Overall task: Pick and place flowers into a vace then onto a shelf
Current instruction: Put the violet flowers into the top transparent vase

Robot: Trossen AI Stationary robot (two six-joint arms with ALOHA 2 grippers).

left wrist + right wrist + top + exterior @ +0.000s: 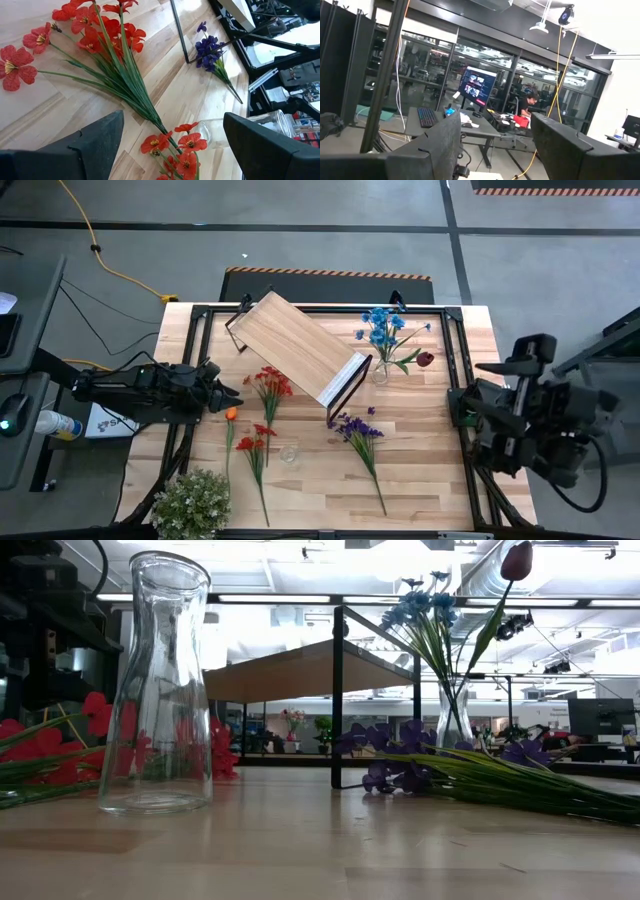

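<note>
over the red flowers (107,47) hangs the left gripper (170,135), fingers spread.

The table's middle is blocked by the tilted shelf (297,345); a filled vase (381,372) stands just right of it. Red sprigs (268,386) and purple sprigs (358,432) lie across the near half, an empty vase (289,453) between them. Bare wood is left along the right edge

overhead and tabletop cameras share the shelf (300,345).
</note>
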